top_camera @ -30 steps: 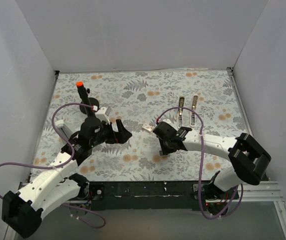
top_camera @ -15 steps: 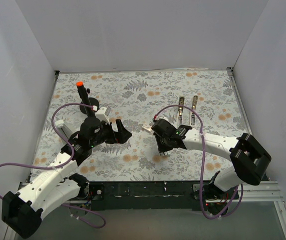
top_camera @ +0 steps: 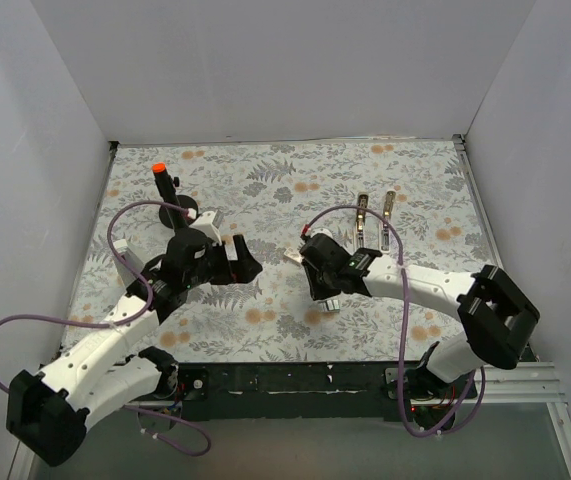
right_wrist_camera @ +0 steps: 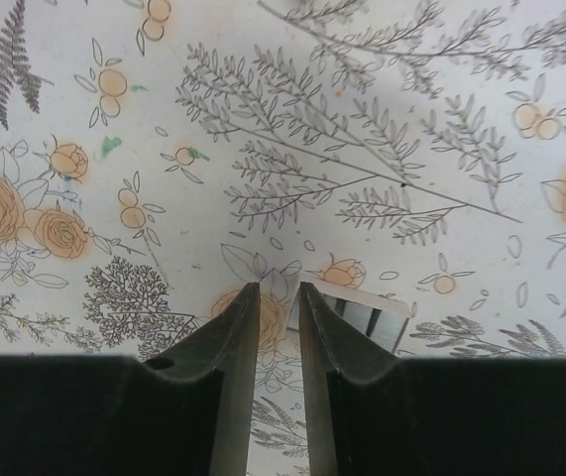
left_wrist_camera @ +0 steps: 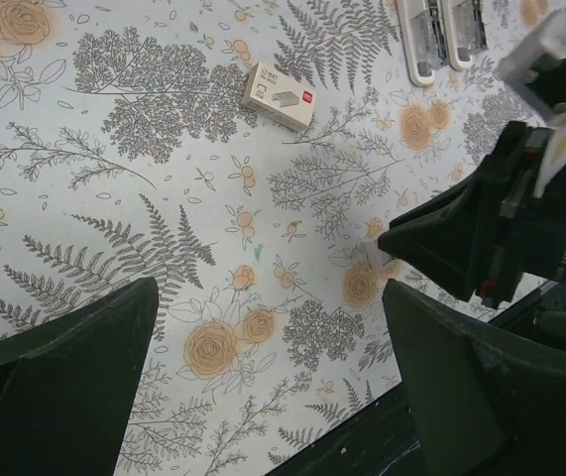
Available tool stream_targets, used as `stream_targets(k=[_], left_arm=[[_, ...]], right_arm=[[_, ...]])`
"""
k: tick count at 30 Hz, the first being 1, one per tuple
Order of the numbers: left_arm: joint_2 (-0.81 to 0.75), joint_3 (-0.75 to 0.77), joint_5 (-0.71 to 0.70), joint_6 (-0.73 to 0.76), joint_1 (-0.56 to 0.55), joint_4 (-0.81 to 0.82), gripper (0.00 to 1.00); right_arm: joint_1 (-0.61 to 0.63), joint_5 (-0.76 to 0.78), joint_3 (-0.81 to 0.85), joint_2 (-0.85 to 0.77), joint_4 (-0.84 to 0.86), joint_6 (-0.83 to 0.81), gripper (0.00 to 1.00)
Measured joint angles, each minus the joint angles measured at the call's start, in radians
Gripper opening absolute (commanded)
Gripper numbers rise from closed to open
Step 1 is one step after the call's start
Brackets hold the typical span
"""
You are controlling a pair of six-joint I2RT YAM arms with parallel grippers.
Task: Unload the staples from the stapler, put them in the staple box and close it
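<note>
Silvery staples (right_wrist_camera: 367, 315) found already out on bench (top_camera: 415, 180) beside narrowly parted, empty right hand (right_wrist_camera: 275, 297); stapler (top_camera: 363, 225) found open; left hand (left_wrist_camera: 268, 297) spread wide; judged nearly done.

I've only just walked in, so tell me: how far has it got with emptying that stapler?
Looks done: the stapler lies opened out on the cloth, and a small block of staples lies loose, away from it. In hand: the right claw sits low beside that block, gripping nothing; the left claw hangs wide open. Left: whether more staples remain inside, I cannot tell.
</note>
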Motion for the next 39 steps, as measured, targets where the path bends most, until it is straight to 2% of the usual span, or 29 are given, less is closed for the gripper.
stream_targets(k=[4,8,11,15,19,22,30,39], left_arm=[[0.1,0.074,-0.004,-0.009,0.0,-0.037,0.98],[0.109,0.092,-0.006,-0.025,0.0,-0.048,0.98],[0.104,0.098,-0.006,-0.032,0.0,-0.068,0.98],[0.058,0.098,-0.006,-0.022,0.0,-0.083,0.98],[-0.021,0.097,-0.003,-0.005,0.0,-0.082,0.98],[-0.077,0.069,0.013,0.011,0.0,-0.052,0.98],[-0.148,-0.008,0.048,0.039,0.0,-0.045,0.98],[-0.208,-0.015,0.055,0.051,0.0,-0.016,0.98]], right_arm=[[-0.069,0.005,0.0,-0.052,0.019,-0.073,0.41],[-0.175,-0.049,0.002,-0.059,0.114,-0.196,0.49],[-0.206,-0.095,0.014,-0.033,0.189,-0.307,0.54],[-0.203,-0.153,0.079,0.064,0.259,-0.455,0.59],[-0.201,-0.196,0.147,0.155,0.287,-0.568,0.72],[-0.201,-0.216,0.18,0.195,0.295,-0.636,0.75],[-0.201,-0.254,0.283,0.33,0.276,-0.743,0.74],[-0.192,-0.256,0.306,0.409,0.238,-0.797,0.66]])
